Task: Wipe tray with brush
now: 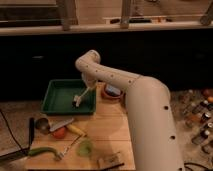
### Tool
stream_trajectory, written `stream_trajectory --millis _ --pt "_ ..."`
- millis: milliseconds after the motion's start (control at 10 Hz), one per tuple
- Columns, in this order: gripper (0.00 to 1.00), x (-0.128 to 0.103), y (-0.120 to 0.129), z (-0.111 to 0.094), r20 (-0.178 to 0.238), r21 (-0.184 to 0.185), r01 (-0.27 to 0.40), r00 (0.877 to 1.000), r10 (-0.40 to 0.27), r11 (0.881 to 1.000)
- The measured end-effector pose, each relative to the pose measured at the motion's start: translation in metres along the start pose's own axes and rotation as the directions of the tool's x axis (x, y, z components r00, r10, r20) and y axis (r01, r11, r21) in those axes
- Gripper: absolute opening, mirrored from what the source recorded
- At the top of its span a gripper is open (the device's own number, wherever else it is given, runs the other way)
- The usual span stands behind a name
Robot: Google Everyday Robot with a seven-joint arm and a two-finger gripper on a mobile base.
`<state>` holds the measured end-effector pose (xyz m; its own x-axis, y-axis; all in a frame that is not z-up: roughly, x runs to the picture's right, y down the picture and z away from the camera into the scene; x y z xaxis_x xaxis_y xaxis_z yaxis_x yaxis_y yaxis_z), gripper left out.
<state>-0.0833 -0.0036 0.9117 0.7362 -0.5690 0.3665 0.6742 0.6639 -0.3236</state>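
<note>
The dark-green tray [59,94] sits at the back left of the wooden board. The pale cream brush [82,96] slants down into the tray's right half, its bristle head near the tray floor. My gripper [89,86] is over the tray's right rim at the top of the brush handle, at the end of my white arm [145,115], which reaches in from the right.
On the wooden board [107,132] lie a yellow-handled knife [67,126], an orange-red round item [60,133], a green-handled utensil [42,151], a pale green item [85,147] and a small block [110,161]. An orange bowl [112,92] stands right of the tray. Bottles [200,117] stand at the right.
</note>
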Motion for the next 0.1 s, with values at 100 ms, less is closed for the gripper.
stream_trajectory --millis 100 --pt "0.0 0.0 0.0 0.0 0.0 0.0 0.0 1.0 0.0 1.0"
